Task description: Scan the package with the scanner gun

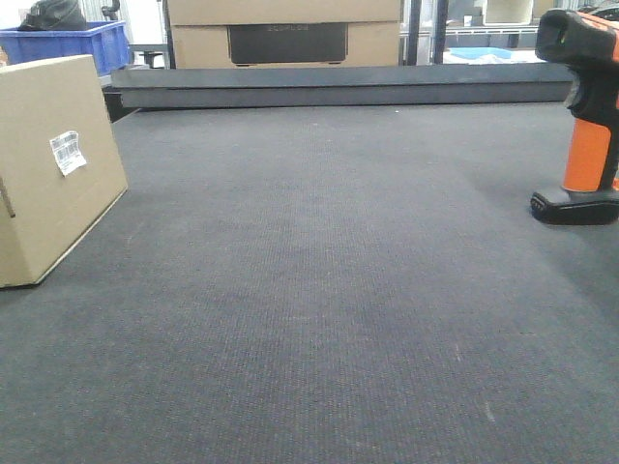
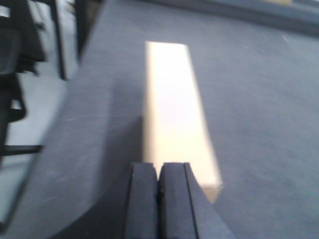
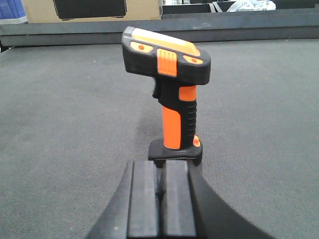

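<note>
We observe a flat rectangular tan cardboard package [image 1: 53,169] standing near the left edge of the dark grey carpet-covered desk [image 1: 319,319], tilted, its small white barcode label [image 1: 68,152] facing the desk centre; the label print is too small to read. The pistol-shaped scanner gun with black head, orange handle and black flared base [image 1: 585,121] stands upright near the right edge. Between the two items we see a wide stretch of bare desk surface. A dark raised rail [image 1: 338,85] runs along the far edge.

In the left wrist view, the left fingers [image 2: 158,199] are clenched together, just short of the package [image 2: 174,109]. In the right wrist view, the right fingers [image 3: 159,199] are likewise clenched, grasping nothing, directly before the scanner gun [image 3: 172,89].
</note>
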Action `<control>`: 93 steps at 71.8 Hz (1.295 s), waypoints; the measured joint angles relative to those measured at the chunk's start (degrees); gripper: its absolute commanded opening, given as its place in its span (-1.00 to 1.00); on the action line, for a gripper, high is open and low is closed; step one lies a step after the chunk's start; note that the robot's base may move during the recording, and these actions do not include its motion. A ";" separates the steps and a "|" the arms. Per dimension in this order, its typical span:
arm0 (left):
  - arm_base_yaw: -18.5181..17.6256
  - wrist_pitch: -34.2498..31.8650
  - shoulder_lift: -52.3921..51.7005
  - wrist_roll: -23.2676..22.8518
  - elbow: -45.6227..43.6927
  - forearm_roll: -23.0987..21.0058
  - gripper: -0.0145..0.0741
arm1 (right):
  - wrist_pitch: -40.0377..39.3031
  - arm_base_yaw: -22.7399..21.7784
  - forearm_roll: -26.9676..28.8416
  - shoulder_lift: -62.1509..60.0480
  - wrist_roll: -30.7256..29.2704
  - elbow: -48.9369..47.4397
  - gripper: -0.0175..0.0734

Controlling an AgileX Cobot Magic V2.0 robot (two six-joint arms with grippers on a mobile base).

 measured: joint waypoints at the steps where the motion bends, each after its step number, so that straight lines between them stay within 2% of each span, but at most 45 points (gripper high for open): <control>1: 0.18 0.00 -0.93 0.00 0.59 0.10 -0.89 | 0.00 0.00 -0.11 0.00 0.00 0.00 -0.99; 21: 0.57 0.63 -20.94 0.00 10.41 0.70 -0.89 | 0.50 0.00 -0.09 -4.70 0.00 0.00 -0.99; 43: 0.67 11.24 -38.10 0.00 11.18 3.75 -0.89 | 11.71 0.00 -0.09 -15.15 0.00 -1.62 -0.99; 63: 0.67 13.13 -39.85 0.00 11.18 4.51 -0.89 | 12.51 0.00 -0.09 -20.63 0.00 -1.87 -0.99; 93: 0.67 13.09 -39.85 0.00 11.18 4.51 -0.89 | 12.10 0.00 -0.09 -20.60 0.00 -1.87 -0.99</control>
